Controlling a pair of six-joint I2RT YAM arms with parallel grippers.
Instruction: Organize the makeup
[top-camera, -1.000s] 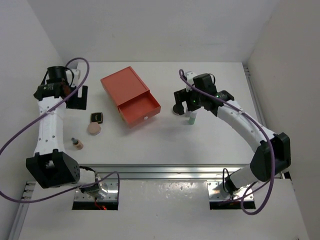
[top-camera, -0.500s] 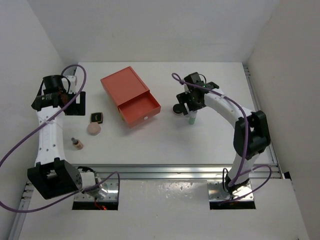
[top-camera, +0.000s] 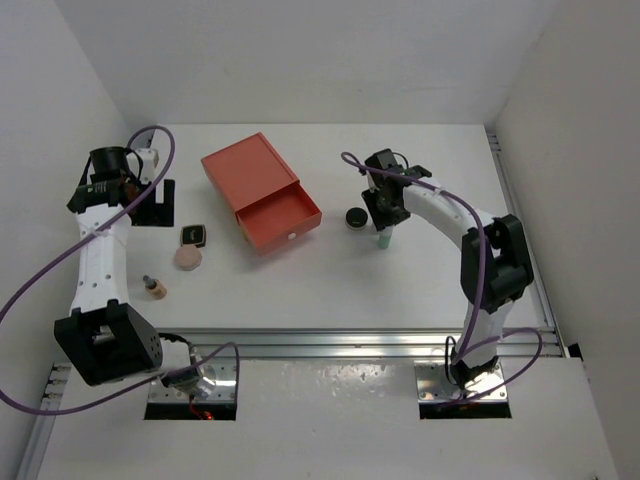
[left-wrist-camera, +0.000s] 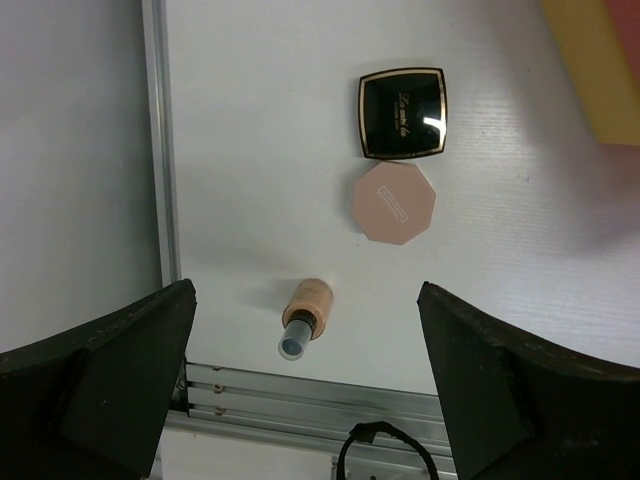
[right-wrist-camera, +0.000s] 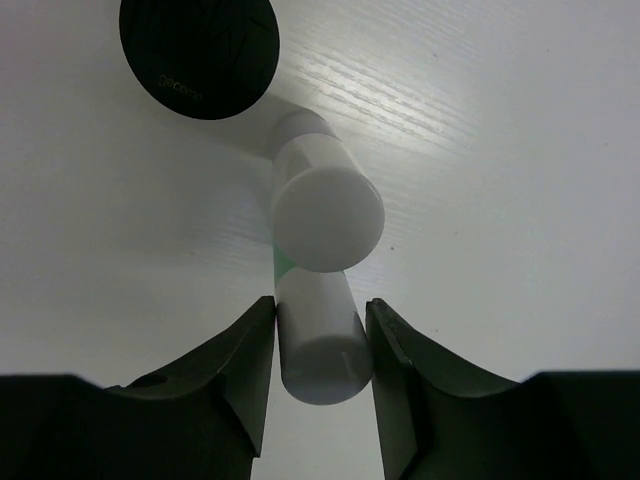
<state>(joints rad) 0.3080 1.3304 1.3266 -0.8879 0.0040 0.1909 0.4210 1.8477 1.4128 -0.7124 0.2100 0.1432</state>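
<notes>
Right gripper (top-camera: 386, 213): clenched on the pale-green plastic tube with a white cap (right-wrist-camera: 320, 345). Both black fingers (right-wrist-camera: 245, 375) press against its sides.
Pale-green plastic tube: held between the right fingertips, end-on to the wrist camera, with a sliver of green showing at its far end. It rests on the white table (top-camera: 420, 280).
White cylindrical tube (right-wrist-camera: 326, 213): upright, just beyond the right fingertips and outside the grip. Whether it touches the held tube cannot be told.
Black round compact (right-wrist-camera: 200, 48): flat on the table, farther ahead of the right fingers and off to their left in the wrist view, just beside the white tube.
Left gripper (top-camera: 150, 205): released, its fingers (left-wrist-camera: 110, 385) spread wide, hanging above the table.
Brownish tube with a dark cap (left-wrist-camera: 304, 317): standing upright below the gap between the left fingertips, untouched.
Peach octagonal puff case (left-wrist-camera: 394, 203): ahead of the left fingers, beyond the brownish tube.
Dark square case with a gold rim (left-wrist-camera: 402, 113): farther ahead again, just beside the peach case and touching it.
Coral-red drawer box (top-camera: 260, 190): between the two grippers, well apart from both, with its drawer pulled out.
</notes>
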